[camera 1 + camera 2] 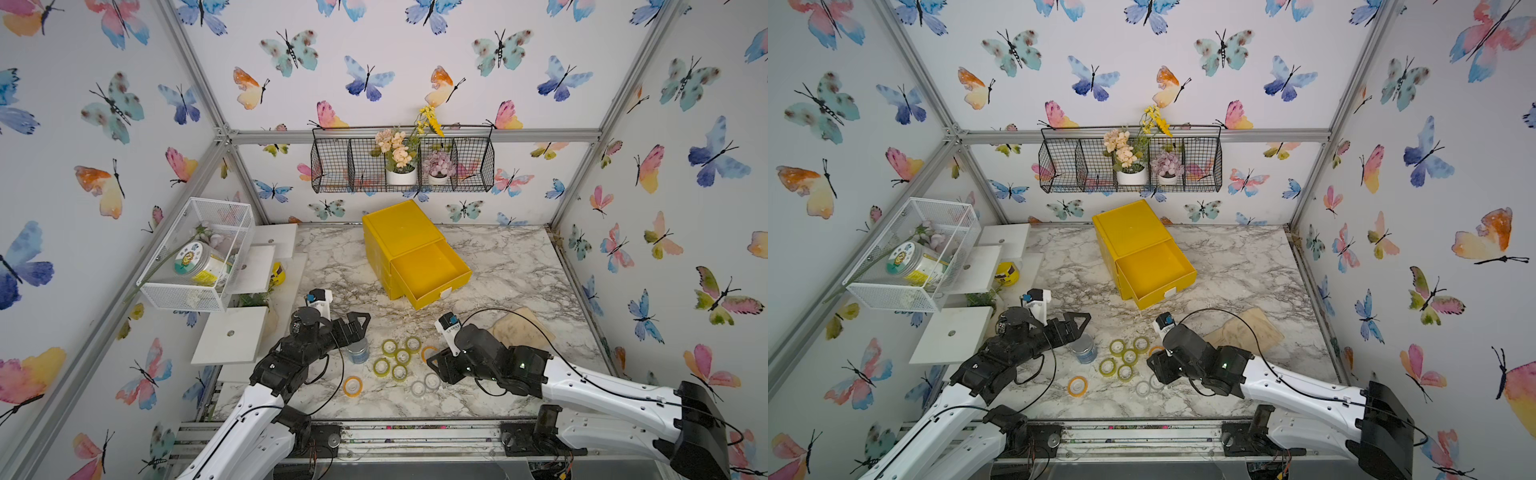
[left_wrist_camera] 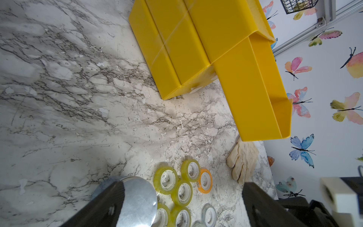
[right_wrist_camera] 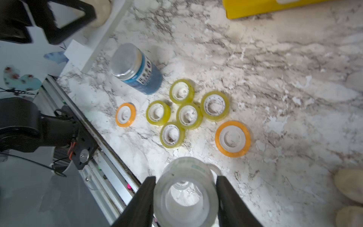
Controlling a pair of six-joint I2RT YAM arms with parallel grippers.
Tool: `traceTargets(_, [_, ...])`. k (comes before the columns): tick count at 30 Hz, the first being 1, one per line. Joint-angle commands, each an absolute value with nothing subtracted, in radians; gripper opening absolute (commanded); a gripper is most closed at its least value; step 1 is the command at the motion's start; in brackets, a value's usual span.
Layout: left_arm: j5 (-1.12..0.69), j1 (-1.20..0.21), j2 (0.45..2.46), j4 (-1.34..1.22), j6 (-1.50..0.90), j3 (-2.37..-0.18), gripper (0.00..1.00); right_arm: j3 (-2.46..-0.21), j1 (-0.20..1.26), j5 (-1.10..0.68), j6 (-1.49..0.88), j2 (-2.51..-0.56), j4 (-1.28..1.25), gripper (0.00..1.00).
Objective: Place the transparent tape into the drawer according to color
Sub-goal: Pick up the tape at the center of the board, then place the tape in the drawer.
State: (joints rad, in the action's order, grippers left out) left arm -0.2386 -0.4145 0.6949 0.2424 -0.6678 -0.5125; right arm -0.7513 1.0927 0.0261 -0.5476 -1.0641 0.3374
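Colourless tape roll (image 3: 185, 194) sits clamped in my right pincer (image 3: 186, 178). My left pincer (image 1: 356, 330) gapes empty over the blue-grey jar (image 3: 137, 72).

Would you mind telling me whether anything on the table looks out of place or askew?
The cabinet sits skewed to the table edge, its top drawer pulled out with nothing visible inside. A beige glove lies on the table and a blue jar stands beside the tape rolls; neither is tape.

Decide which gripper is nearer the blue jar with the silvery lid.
Left. The left gripper hovers right over the blue jar, jaws open; the right gripper sits beyond the yellow-green rolls, jaws closed on a clear tape roll.
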Motion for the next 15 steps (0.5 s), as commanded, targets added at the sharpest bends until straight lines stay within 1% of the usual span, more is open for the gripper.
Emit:
traceTargets(1, [-0.244, -0.416, 0.685, 0.241, -0.642, -0.531, 0.99, -0.871, 1.097, 0.023, -0.448, -1.059, 0.357, 0.43])
traceTargets(5, [-0.242, -0.417, 0.681, 0.251, -0.635, -0.540, 0.99, -1.052, 1.095, 0.144, -0.357, -1.119, 0.410, 0.44])
traceTargets(7, [-0.245, -0.417, 0.682, 0.252, -0.634, -0.544, 0.99, -1.156, 1.087, 0.223, -0.313, -1.182, 0.442, 0.44])
traceTargets(9, [-0.249, -0.417, 0.685, 0.253, -0.631, -0.550, 0.99, -1.226, 1.059, 0.260, -0.283, -1.240, 0.458, 0.44])
traceTargets(15, [-0.263, -0.417, 0.690, 0.264, -0.627, -0.566, 0.99, -1.343, 0.831, 0.141, -0.270, -1.388, 0.414, 0.44])
